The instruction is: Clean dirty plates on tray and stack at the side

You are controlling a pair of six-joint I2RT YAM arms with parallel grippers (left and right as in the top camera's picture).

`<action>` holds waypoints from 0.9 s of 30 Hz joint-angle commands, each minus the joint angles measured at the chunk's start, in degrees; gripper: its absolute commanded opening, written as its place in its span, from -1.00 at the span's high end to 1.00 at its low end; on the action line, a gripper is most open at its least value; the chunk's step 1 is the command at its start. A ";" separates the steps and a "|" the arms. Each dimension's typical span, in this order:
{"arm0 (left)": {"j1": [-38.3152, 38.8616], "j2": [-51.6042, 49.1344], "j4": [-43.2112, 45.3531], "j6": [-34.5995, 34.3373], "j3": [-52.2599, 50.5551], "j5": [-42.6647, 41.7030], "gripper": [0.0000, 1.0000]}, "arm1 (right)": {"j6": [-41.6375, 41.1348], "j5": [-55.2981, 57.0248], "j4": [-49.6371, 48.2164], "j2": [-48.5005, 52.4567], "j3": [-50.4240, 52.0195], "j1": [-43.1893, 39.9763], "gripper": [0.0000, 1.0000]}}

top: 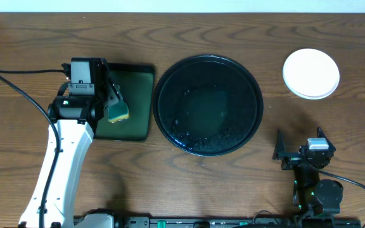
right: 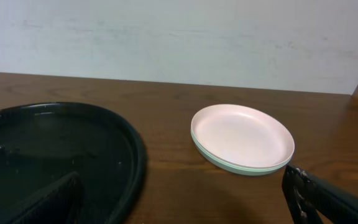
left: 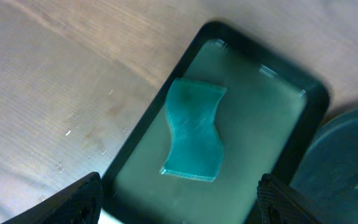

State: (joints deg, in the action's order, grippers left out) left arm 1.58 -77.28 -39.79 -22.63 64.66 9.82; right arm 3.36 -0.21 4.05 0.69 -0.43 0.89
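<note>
The left gripper point(left: 179, 182) sits closest to the lens in the left wrist view. Its two dark fingers point(left: 79, 202) fill the lower corners of the frame and stand wide apart, holding nothing. Between and just beyond them a teal sponge point(left: 194, 134) lies flat in the green tray point(left: 260, 106), slightly left of the tray's middle.

In the overhead view the black tray point(top: 233, 79) sits at centre frame. It holds no plates, only a wet sheen and some droplets. The plates point(top: 310, 73) are stacked on the table point(top: 189, 183) at the upper right, well apart from the black tray. The right wrist view shows a white plate on top with mint edges beneath.

The right gripper point(right: 182, 180), at the lower right of the overhead view, is also spread wide and empty. It faces the stack from a distance.

The work looks all but done, and the step in hand appears to be parking the sponge. To do that well, the left arm should lift straight up so neither finger catches the sponge or the green tray's rim. It should then pull back towards the lower left, away from the black tray. The right arm needs no move, and the stack should be left untouched.
</note>
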 commanded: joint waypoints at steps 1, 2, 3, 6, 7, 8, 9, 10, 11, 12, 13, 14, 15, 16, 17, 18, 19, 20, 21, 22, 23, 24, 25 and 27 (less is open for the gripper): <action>-0.39 -0.13 -3.50 2.29 0.15 0.81 -0.61 | -0.74 -0.04 0.26 -0.42 0.11 -0.42 -0.98; -0.39 0.42 -4.07 2.47 -0.42 0.24 -0.61 | -0.74 -0.04 0.26 -0.42 0.11 -0.42 -0.98; -0.39 1.36 -4.26 3.58 -1.36 -0.55 -0.60 | -0.74 -0.07 0.26 -0.42 0.11 -0.42 -0.99; -0.37 5.77 -3.37 9.70 -5.92 -2.84 -0.60 | -0.74 -0.04 0.26 -0.42 0.11 -0.42 -0.98; -0.39 7.85 -2.49 11.98 -8.04 -3.61 -0.61 | -0.74 -0.07 0.26 -0.42 0.11 -0.42 -0.99; -0.39 10.91 -0.74 14.67 -11.13 -4.68 -0.60 | -0.74 -0.04 0.26 -0.42 0.11 -0.42 -0.98; -0.39 14.05 1.36 17.20 -14.29 -5.75 -0.60 | -0.74 -0.04 0.26 -0.42 0.11 -0.42 -0.98; -0.39 17.42 3.52 19.26 -17.49 -6.86 -0.61 | -0.74 -0.04 0.26 -0.42 0.11 -0.42 -0.98; -0.39 20.76 5.81 21.03 -20.57 -7.93 -0.61 | -0.74 -0.07 0.26 -0.42 0.11 -0.42 -0.99; -0.39 24.22 7.96 22.43 -23.58 -8.70 -0.60 | -0.74 -0.04 0.26 -0.42 0.11 -0.42 -0.98; -0.39 28.11 9.97 24.09 -26.80 -9.62 -0.60 | -0.74 -0.07 0.26 -0.42 0.11 -0.42 -0.99; -0.39 30.91 11.08 25.09 -28.98 -9.97 -0.61 | -0.74 -0.04 0.26 -0.42 0.11 -0.42 -0.98; -0.39 34.05 12.22 25.42 -31.30 -10.71 -0.60 | -0.74 -0.07 0.26 -0.42 0.11 -0.42 -0.99; -0.39 36.44 12.94 25.49 -32.89 -10.69 -0.60 | -0.74 -0.07 0.26 -0.42 0.11 -0.42 -0.99; -0.39 38.47 14.01 25.68 -34.49 -10.67 -0.61 | -0.74 -0.04 0.26 -0.42 0.11 -0.42 -0.99; -0.39 40.87 15.39 25.68 -35.91 -10.62 -0.60 | -0.74 -0.04 0.26 -0.42 0.11 -0.42 -0.99; -0.39 44.24 17.53 25.66 -38.05 -10.69 -0.61 | -0.74 -0.07 0.26 -0.42 0.11 -0.42 -0.99; -0.39 46.58 18.91 25.66 -39.63 -10.71 -0.60 | -0.74 -0.04 0.26 -0.42 0.11 -0.42 -0.98; -0.39 48.57 20.02 25.70 -41.03 -10.69 -0.61 | -0.74 -0.04 0.26 -0.42 0.11 -0.42 -0.99; -0.39 50.62 21.18 26.21 -42.51 -10.71 -0.60 | -0.74 -0.04 0.26 -0.42 0.11 -0.42 -0.98; -0.39 52.52 22.14 26.86 -43.98 -10.73 -0.60 | -0.74 -0.07 0.26 -0.42 0.11 -0.42 -0.98; -0.39 54.55 22.84 27.41 -45.57 -10.73 -0.60 | -0.74 -0.07 0.26 -0.42 0.11 -0.42 -0.99; -0.39 56.24 23.08 28.15 -46.93 -10.73 -0.60 | -0.74 -0.04 0.26 -0.42 0.11 -0.42 -0.99; -0.39 59.47 23.47 29.11 -49.57 -10.71 -0.61 | -0.74 -0.07 0.26 -0.42 0.11 -0.42 -0.99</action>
State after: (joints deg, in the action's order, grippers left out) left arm 1.50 -22.24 -16.80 3.27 19.05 -0.12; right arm 3.36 -0.21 4.05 0.67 -0.43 0.89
